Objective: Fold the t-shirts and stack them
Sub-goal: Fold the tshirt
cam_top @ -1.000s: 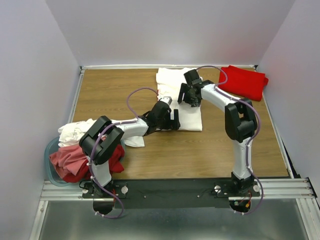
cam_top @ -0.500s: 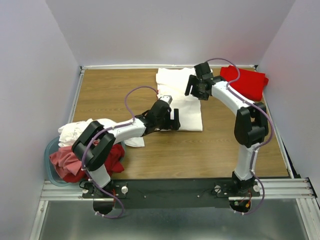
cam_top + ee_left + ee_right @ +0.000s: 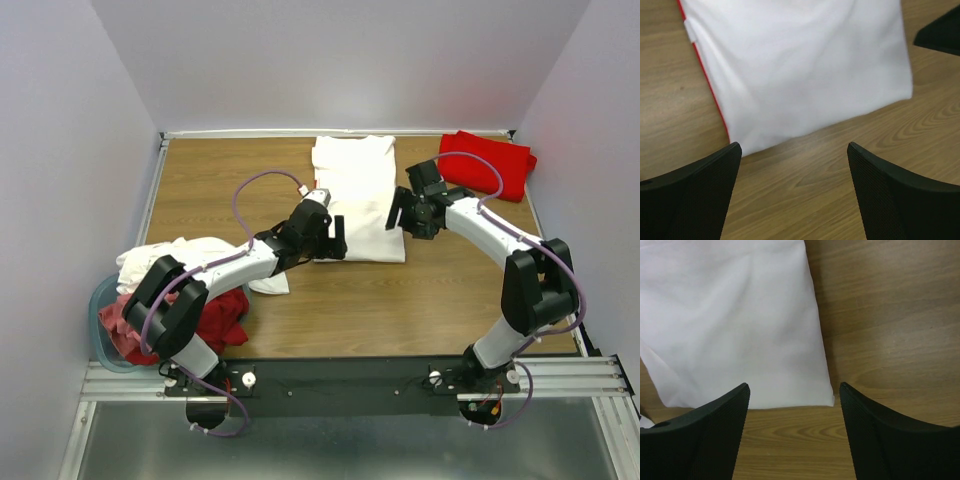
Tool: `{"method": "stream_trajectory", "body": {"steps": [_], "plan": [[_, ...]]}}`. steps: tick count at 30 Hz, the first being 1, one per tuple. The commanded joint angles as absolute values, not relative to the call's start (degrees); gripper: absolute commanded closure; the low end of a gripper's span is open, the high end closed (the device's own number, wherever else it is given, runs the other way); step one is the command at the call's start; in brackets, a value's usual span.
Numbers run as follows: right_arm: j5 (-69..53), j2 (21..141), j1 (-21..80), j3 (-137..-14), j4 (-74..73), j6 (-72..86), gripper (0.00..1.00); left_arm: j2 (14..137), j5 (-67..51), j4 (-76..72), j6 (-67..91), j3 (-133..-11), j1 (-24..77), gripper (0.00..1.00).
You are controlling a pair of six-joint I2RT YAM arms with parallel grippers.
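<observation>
A white folded t-shirt [image 3: 358,190] lies flat at the middle back of the wooden table; its left edge shows a thin red line [image 3: 715,95]. My left gripper [image 3: 333,240] hovers at its near left corner, open, with bare wood between the fingers [image 3: 690,195]. My right gripper [image 3: 408,214] sits beside the shirt's right edge, open and empty, with the near right corner of the white t-shirt [image 3: 740,330] just ahead of it. A red folded t-shirt [image 3: 490,163] lies at the back right. More crumpled white and red t-shirts [image 3: 150,290] are heaped at the left.
A pale blue plastic tub [image 3: 101,318] holds the heap at the table's left near edge. The wooden table [image 3: 440,300] is walled on three sides. The tip of the right gripper shows at the top right of the left wrist view.
The right arm has swung from above the back of the white shirt to its right edge, nearer to me. The left gripper has shifted slightly left at the near corner.
</observation>
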State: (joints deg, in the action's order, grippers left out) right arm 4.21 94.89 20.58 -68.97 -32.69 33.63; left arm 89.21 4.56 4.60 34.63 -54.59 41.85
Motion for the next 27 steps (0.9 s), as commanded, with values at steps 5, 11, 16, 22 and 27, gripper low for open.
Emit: {"method": "stream_trajectory", "body": {"steps": [5, 11, 16, 22, 27], "plan": [[1.6, 91.2, 20.8, -58.9, -29.4, 36.9, 0.32, 88.2, 6.9, 5.5, 35.8, -49.4, 40.4, 0.06], [0.4, 92.0, 20.9, -55.1, -26.9, 37.7, 0.38, 87.9, 6.4, 4.7, 35.9, -47.5, 39.4, 0.06], [0.4, 93.6, 20.8, -53.6, -25.4, 38.1, 0.43, 88.2, 6.6, 4.5, 35.7, -47.2, 39.1, 0.06], [0.4, 95.4, 20.9, -51.8, -23.9, 38.6, 0.51, 89.1, 7.2, 4.7, 35.8, -46.9, 38.8, 0.09], [0.4, 95.9, 20.9, -50.8, -23.5, 38.7, 0.56, 91.5, 9.1, 5.3, 35.6, -47.4, 38.8, 0.15]]}}
